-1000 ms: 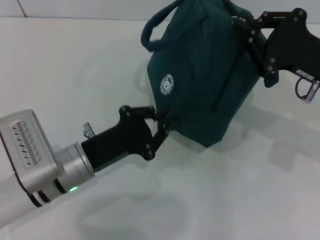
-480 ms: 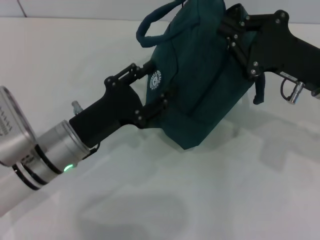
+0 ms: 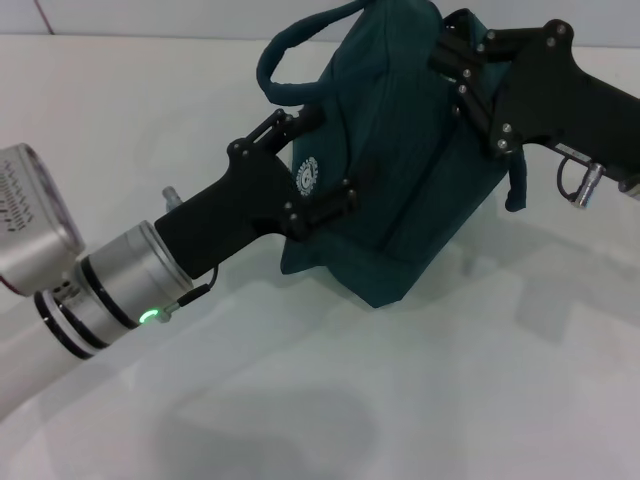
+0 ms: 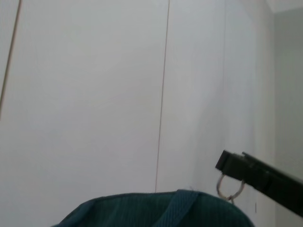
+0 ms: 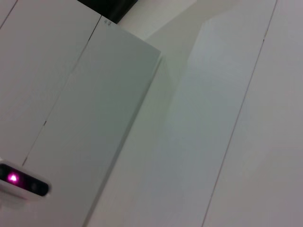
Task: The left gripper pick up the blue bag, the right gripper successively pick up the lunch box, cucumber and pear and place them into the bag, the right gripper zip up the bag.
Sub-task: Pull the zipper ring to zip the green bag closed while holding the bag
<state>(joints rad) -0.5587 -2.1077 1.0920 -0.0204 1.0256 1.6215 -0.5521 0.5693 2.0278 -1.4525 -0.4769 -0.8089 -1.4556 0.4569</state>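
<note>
The blue bag (image 3: 400, 170) was held up above the white table (image 3: 420, 400), between the two grippers. It was tilted, with one lower corner pointing down at the table. Its dark loop handle (image 3: 290, 50) stuck up near the top. A small round white logo (image 3: 305, 172) was seen on its side.

The left gripper (image 3: 320, 165) was pressed against the side of the bag, right by the logo. One finger (image 3: 275, 130) was laid along the upper side of the bag and the other finger lower down. No fold of the bag's cloth seemed to be pinched between them. A small green light (image 3: 148, 317) was lit on the silver wrist of the left arm.

The right gripper (image 3: 455, 55) was placed at the top end of the bag. Its fingers were closed on the cloth there. A dark strap (image 3: 516, 185) was left hanging down just under this gripper.

In the left wrist view, only the top edge of the bag (image 4: 156, 210) was seen, with a pale wall behind it. A black bar with a small metal ring (image 4: 229, 187) was seen close by. In the right wrist view, only pale wall panels (image 5: 118, 118) and a little pink light (image 5: 13, 178) were shown.
</note>
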